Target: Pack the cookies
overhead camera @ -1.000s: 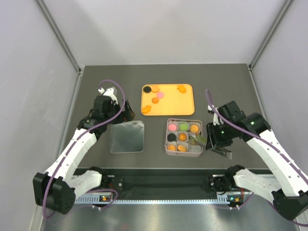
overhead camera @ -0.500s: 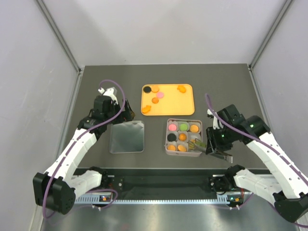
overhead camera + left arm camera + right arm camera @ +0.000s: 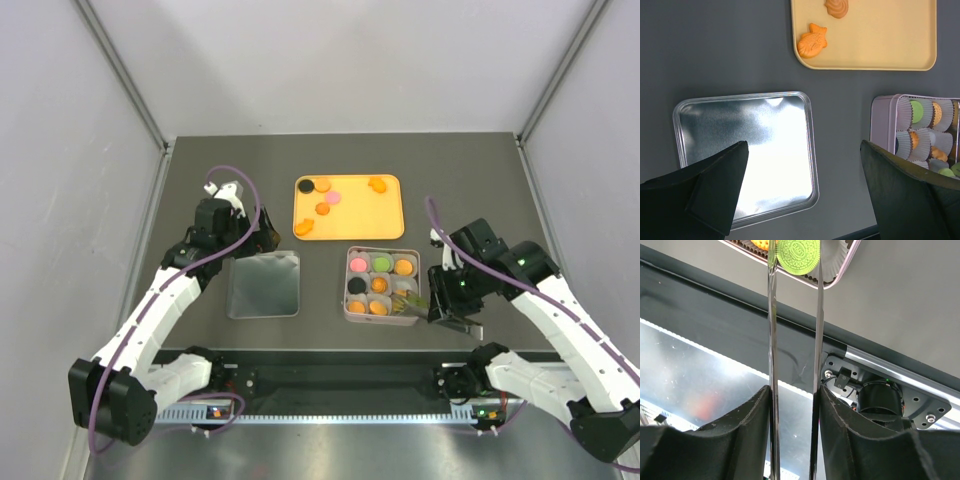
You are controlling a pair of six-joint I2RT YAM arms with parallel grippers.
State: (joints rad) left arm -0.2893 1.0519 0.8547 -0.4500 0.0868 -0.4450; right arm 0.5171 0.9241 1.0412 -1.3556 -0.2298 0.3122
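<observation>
1. Top external view: the table (image 3: 200, 170) carries an orange tray (image 3: 362, 216) at the far middle. A square tin (image 3: 382, 250) sits just nearer than the tray. A silver lid (image 3: 263, 285) lies flat to the left of the tin, apart from it.
2. Six cookies (image 3: 323, 208) lie loose on the tray: one black, one pink and four orange. One orange piece near the tray's near-left corner is fish-shaped in the left wrist view.
3. The tin holds frilled paper cups (image 3: 904, 140) in three rows of three. Eight cups each show a cookie:
   - far row: pink, green, orange
   - middle row: black, two orange
   - near row: two orange
4. The right gripper (image 3: 793, 395) is closed part-way on a pair of thin metal tongs (image 3: 771, 330). Each finger presses one blade from outside.
5. The tong tips pinch a green cookie (image 3: 798, 255). It hangs over the frilled cup at the tin's near-right corner, overlapping the rim. Contact with the cup cannot be determined.
6. The left gripper (image 3: 803, 145) hovers above the lid with its jaws spread wide. Nothing is between them.
</observation>
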